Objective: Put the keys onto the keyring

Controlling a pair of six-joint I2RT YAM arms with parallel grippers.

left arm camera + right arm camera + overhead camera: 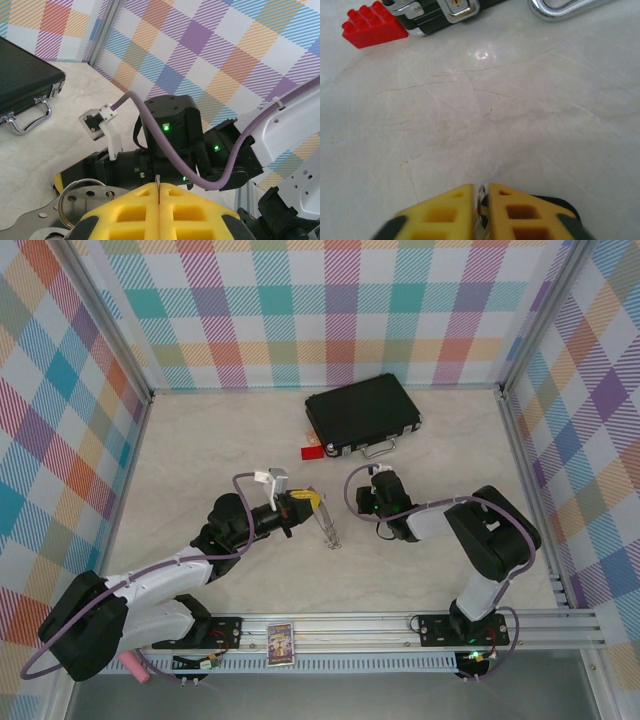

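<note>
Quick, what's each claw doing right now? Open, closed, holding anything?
Left claw: closed, pinching the thin grey keyring by its edge.
Right claw: almost closed on a small silver piece; what it is cannot be told.

left arm [165, 578]: held raised from its base toward the middle, forearm angled up and right | left gripper [303, 502]: points right, yellow pads [195, 212] pressed flat together | right arm [492, 532]: folded, elbow out to the right, forearm reaching left | right gripper [378, 476]: low, points away from the bases, pads a narrow slit apart
</note>
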